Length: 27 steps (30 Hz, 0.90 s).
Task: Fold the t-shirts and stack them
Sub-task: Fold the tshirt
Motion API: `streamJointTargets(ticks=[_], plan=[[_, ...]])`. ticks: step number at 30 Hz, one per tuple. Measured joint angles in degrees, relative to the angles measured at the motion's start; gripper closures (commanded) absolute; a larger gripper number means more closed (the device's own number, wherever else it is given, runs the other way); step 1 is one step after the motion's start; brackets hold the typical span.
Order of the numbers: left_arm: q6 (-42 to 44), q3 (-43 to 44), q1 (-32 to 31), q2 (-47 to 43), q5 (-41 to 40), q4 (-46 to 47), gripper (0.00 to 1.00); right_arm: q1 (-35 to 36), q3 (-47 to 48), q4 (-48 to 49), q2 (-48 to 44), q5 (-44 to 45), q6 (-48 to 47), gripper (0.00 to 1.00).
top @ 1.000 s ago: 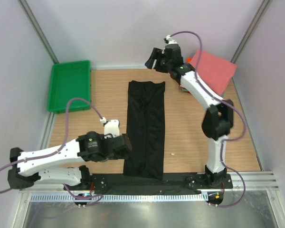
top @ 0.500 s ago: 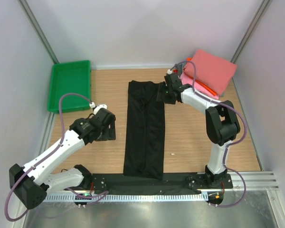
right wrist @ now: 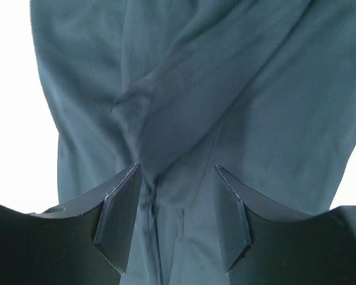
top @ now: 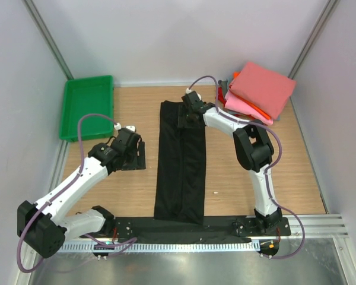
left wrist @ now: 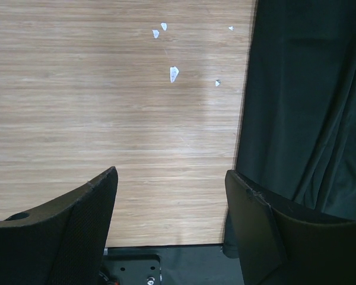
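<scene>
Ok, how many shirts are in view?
6. One black shirt lies in the centre. Five sit stacked at the far right: salmon on top, then pink, red, orange and grey edges. More may be hidden beneath.

The black t-shirt (top: 181, 160), folded into a long strip, runs from 12 to 6 o'clock down the table (top: 228, 178). The right gripper (top: 186, 117) is over its 12 o'clock end. The left gripper (top: 134, 157) is over bare wood at 9 o'clock. The folded t-shirts (top: 261, 89) are stacked at 2 o'clock, and the green tray (top: 88, 107) lies at 10 o'clock.
</scene>
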Motion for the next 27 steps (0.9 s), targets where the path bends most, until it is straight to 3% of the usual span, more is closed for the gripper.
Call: streamJointTargets(ticks=[11,21,27], plan=[[0.66,-0.15,0.02,0.0,0.39,0.57,0.26,1.92,15.34,-7.69,11.58,10.29,-0.24,0.48],[0.76,-0.15,0.61,0.02,0.46,0.59,0.26,2.05,34.03,-11.28,22.91,13.86,-0.85,0.47],[0.76,-0.15,0.66,0.02,0.46,0.59,0.27,1.42,40.26,-12.31,26.27,13.9,-0.83,0.43]])
